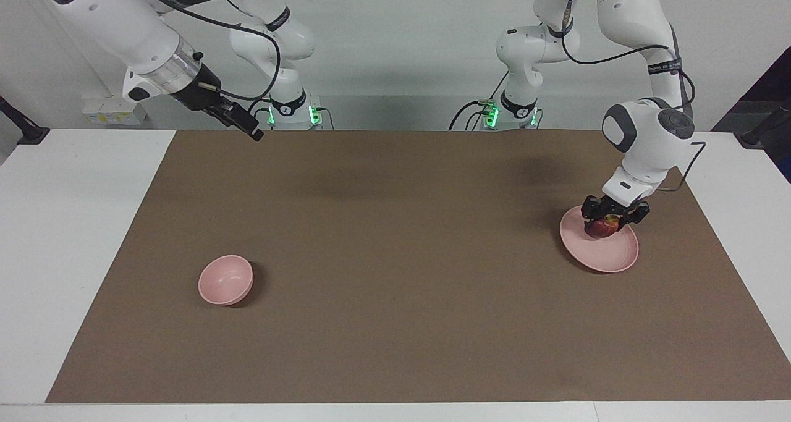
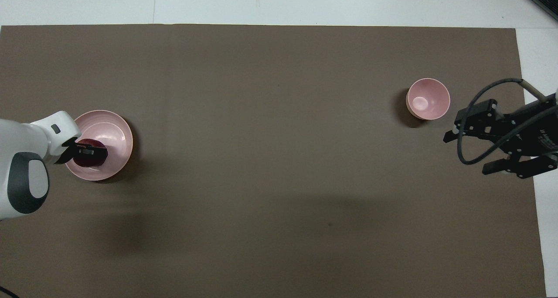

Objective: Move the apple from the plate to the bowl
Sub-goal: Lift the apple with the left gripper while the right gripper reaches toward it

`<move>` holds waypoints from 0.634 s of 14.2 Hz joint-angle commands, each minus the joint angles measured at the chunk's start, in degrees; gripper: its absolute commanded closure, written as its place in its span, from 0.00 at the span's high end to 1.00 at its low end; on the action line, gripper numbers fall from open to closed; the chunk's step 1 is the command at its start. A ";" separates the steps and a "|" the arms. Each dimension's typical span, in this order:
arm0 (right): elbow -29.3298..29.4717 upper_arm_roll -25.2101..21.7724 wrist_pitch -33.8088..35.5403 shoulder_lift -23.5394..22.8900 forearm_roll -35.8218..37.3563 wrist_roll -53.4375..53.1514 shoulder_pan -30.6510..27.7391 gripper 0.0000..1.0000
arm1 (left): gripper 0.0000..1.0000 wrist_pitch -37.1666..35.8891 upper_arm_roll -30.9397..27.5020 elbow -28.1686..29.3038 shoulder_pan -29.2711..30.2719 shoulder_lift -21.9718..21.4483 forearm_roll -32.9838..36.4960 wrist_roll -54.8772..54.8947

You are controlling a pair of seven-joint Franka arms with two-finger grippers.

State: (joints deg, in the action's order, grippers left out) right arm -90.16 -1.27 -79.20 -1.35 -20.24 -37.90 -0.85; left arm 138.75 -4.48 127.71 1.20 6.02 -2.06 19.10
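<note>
The dark red apple [image 1: 603,227] [image 2: 89,156] rests on the pale pink plate [image 1: 609,256] [image 2: 111,130] at the left arm's end of the mat. My left gripper [image 1: 612,217] [image 2: 90,150] reaches down onto the plate and is closing on the apple, one finger on each side of it. The small pink bowl [image 1: 225,279] [image 2: 428,98] stands with nothing in it toward the right arm's end. My right gripper [image 1: 249,128] [image 2: 467,154] hangs open in the air over the right arm's end of the mat, holding nothing.
A brown mat [image 1: 395,323] covers most of the white table [image 1: 74,236]. A black cable [image 2: 479,114] loops beside the right gripper. Both arm bases [image 1: 290,110] stand at the robots' edge.
</note>
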 commanded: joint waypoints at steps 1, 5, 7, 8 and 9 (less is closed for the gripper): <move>-1.25 0.13 -1.39 -1.62 -5.93 -6.81 0.59 1.00 | 0.00 -1.36 0.26 -1.40 -0.23 -1.00 0.13 0.58; -5.55 0.13 -7.27 -2.33 -13.40 -14.55 2.87 1.00 | 0.00 -16.11 1.23 -8.69 -0.84 -3.29 -2.49 0.14; -6.87 0.13 -8.95 -3.65 -17.53 -17.54 3.49 1.00 | 0.00 -19.12 1.66 -10.46 -1.64 -4.52 -9.85 0.14; -7.75 0.13 -10.00 -4.18 -19.90 -18.52 3.58 1.00 | 0.00 -19.13 2.54 -10.47 -1.72 -4.87 -13.11 0.06; -8.97 0.13 -11.75 -4.53 -22.27 -19.31 4.19 1.00 | 0.00 -18.96 4.37 -10.47 -1.73 -4.87 -16.10 -0.12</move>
State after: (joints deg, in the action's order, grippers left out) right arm -96.48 -1.24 -88.17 -5.74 -38.21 -55.15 3.13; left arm 120.88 -1.53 117.55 0.18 1.54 -13.57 19.12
